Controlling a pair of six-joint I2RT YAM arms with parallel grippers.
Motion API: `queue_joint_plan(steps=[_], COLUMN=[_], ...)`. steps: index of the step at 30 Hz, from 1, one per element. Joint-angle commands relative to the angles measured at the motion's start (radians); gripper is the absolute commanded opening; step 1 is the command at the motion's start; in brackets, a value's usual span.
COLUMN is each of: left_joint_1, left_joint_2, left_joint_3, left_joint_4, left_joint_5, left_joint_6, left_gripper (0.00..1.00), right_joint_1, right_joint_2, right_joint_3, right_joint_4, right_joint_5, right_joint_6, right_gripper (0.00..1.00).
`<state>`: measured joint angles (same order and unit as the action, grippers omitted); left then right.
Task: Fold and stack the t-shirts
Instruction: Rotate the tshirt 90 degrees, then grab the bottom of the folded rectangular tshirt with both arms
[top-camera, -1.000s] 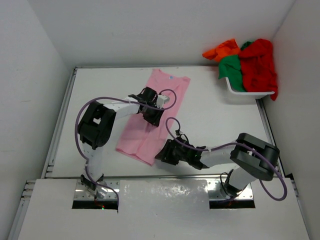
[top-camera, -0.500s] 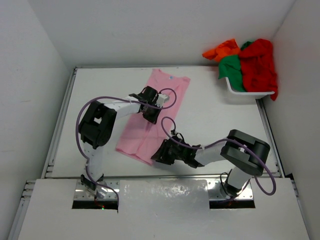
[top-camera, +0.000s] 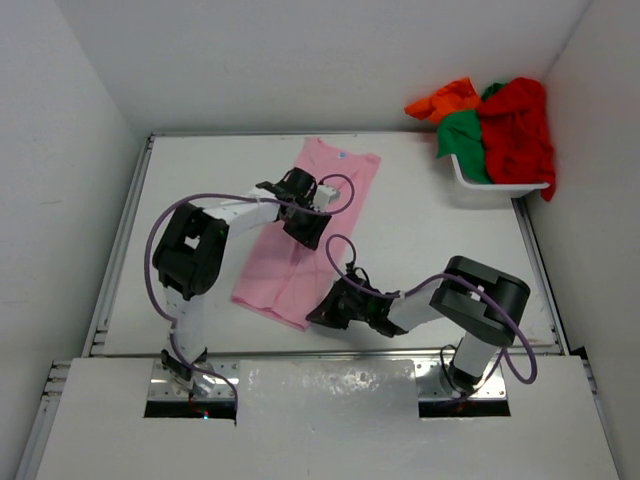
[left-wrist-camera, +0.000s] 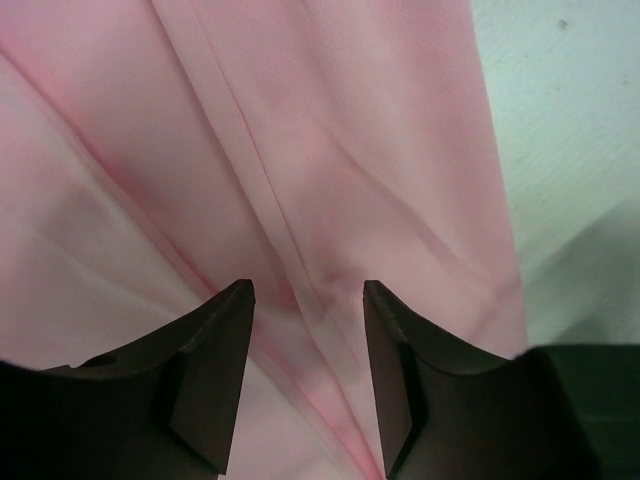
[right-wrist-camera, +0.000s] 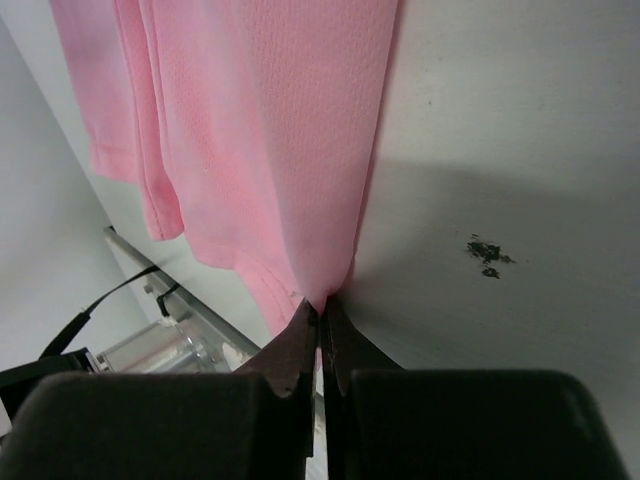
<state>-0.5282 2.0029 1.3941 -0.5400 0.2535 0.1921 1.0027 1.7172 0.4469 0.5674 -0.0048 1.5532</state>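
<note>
A light pink t-shirt (top-camera: 268, 275), folded into a long strip, lies slanted across the middle of the table. My left gripper (top-camera: 308, 232) hovers over the middle of the strip's width, about halfway along. In the left wrist view that gripper (left-wrist-camera: 307, 295) is open, and a raised crease of the pink t-shirt (left-wrist-camera: 330, 120) runs between its fingers. My right gripper (top-camera: 318, 312) sits at the strip's near right corner. In the right wrist view it (right-wrist-camera: 322, 305) is shut on the pink t-shirt's (right-wrist-camera: 290, 120) edge, low on the table. The red (top-camera: 515, 125), green (top-camera: 462, 140) and orange (top-camera: 445, 100) t-shirts are heaped in the basket.
The white mesh basket (top-camera: 500, 187) stands at the far right corner, against the right wall. White walls close in the table on the left, back and right. A metal rail (right-wrist-camera: 190, 310) runs along the near edge, close to my right gripper.
My right gripper slid left to the shirt's near corner and shut on its edge. My left gripper stayed over the middle of the shirt; its jaws now stand apart.
</note>
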Motion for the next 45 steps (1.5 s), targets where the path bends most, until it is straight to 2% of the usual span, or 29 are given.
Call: queue_joint_plan(steps=[1,6,9,13,15,17,18,19,21,24,26,28,31,34,38,42,45], left_joint_1=[-0.003,0.010,0.008,0.007,0.002,-0.033,-0.053,-0.099,-0.159,-0.228,-0.288,-0.383,-0.473,-0.516,-0.573,-0.602,-0.602], left_joint_2=[-0.119,-0.220,-0.312,-0.383,-0.438,-0.487,-0.560,-0.600,-0.673,-0.693,-0.769,-0.831,-0.908,-0.853,-0.770,-0.745,-0.745], left_joint_3=[0.081,0.108,0.097,0.069,0.019,-0.091,-0.143,-0.258,-0.334,-0.386,-0.457,-0.548,-0.648,-0.661,-0.707,-0.809,-0.850], left_joint_4=[-0.049,-0.110,-0.132,-0.196,-0.236,-0.259,-0.252,-0.239,-0.273,-0.353,-0.394,-0.368,-0.188,-0.111,-0.023,0.110,0.107], left_joint_5=[0.007,0.043,0.052,0.089,0.121,0.115,0.096,0.077,0.030,0.006,-0.009,-0.034,-0.074,-0.080,-0.065,-0.106,-0.099], left_joint_6=[0.032,0.085,0.154,0.341,0.430,0.623,0.692,0.831,0.972,1.037,1.162,1.258,1.265,1.279,1.247,1.241,1.250], left_gripper=[0.47,0.52,0.52,0.51,0.50,0.50,0.50,0.49,0.48,0.46,0.47,0.49,0.49,0.49,0.49,0.42,0.39], right_joint_1=[-0.019,-0.087,-0.140,-0.232,-0.298,-0.366,-0.387,-0.409,-0.472,-0.521,-0.536,-0.538,-0.539,-0.538,-0.539,-0.539,-0.539], right_joint_2=[-0.007,-0.135,-0.207,-0.333,-0.442,-0.511,-0.540,-0.591,-0.626,-0.645,-0.619,-0.597,-0.577,-0.605,-0.620,-0.630,-0.648], right_joint_3=[-0.057,-0.161,-0.197,-0.293,-0.329,-0.327,-0.323,-0.320,-0.324,-0.335,-0.320,-0.295,-0.243,-0.218,-0.209,-0.224,-0.246], right_joint_4=[-0.054,-0.063,-0.176,-0.265,-0.404,-0.515,-0.634,-0.676,-0.759,-0.788,-0.793,-0.824,-0.857,-0.859,-0.841,-0.811,-0.801], right_joint_5=[0.052,0.022,-0.056,-0.167,-0.207,-0.225,-0.244,-0.257,-0.306,-0.357,-0.391,-0.426,-0.448,-0.457,-0.455,-0.429,-0.420], right_joint_6=[-0.013,-0.094,-0.207,-0.304,-0.407,-0.502,-0.594,-0.635,-0.721,-0.786,-0.815,-0.867,-0.910,-0.904,-0.874,-0.828,-0.809], right_gripper=[0.00,0.00,0.00,0.00,0.00,0.00,0.00,0.00,0.00,0.00,0.00,0.11,0.26,0.36,0.40,0.40,0.41])
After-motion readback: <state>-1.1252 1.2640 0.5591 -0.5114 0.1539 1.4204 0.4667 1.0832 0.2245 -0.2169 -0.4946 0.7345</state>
